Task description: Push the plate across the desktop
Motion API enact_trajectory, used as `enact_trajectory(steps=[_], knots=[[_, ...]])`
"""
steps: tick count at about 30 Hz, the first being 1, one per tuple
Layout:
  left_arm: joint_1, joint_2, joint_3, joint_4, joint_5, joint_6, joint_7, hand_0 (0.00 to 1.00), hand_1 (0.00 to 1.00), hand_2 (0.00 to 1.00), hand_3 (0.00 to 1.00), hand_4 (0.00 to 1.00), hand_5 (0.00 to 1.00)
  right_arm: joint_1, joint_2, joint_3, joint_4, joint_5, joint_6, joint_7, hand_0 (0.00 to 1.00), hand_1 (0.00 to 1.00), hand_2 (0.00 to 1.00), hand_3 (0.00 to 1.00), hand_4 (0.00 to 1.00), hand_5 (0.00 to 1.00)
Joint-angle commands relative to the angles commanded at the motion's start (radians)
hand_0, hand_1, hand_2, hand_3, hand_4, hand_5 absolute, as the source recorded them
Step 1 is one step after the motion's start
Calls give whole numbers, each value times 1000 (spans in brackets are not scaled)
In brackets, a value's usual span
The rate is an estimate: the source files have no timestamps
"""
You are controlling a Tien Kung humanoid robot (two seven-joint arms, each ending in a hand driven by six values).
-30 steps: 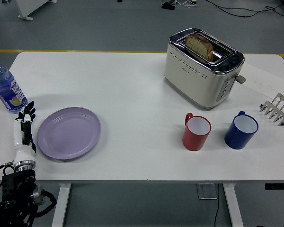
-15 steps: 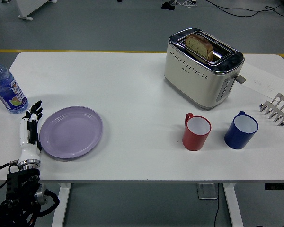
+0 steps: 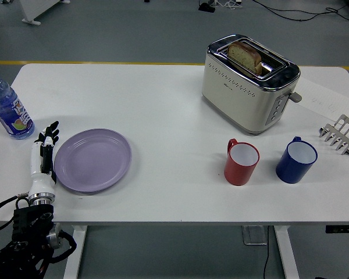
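Note:
A lilac oval plate (image 3: pixel 93 160) lies flat on the white table (image 3: pixel 163 104) near its front left. My left hand (image 3: pixel 45 156) stands edge-on against the plate's left rim, fingers slightly spread, holding nothing. The black forearm drops off the table's front edge at the lower left. The right arm is out of the picture.
A water bottle (image 3: pixel 7 107) stands at the left edge behind my hand. To the right are a red mug (image 3: pixel 241 162) and a blue mug (image 3: pixel 296 159). A cream toaster (image 3: pixel 248 81) with bread stands at the back, a metal toast rack (image 3: pixel 340 135) at the far right.
My left hand has slid to the right, and the plate has shifted to the right with it, a little at each step.

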Motion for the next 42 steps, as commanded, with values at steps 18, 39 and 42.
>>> enact_trajectory(steps=[18,39,42], knots=[[-33,0,85,30,-35,5,0,861,874,899,767,532,998,-2,0,3,2,-7,-1,-5,616,579,649,589,310,390],[-62,0,172,52,-30,14,0,857,869,896,765,531,998,-8,-1,3,2,-10,1,-5,616,579,649,589,309,388],[-68,0,183,54,-29,14,0,856,868,894,762,531,998,-7,-1,2,3,-9,1,-5,616,579,649,589,309,387]])
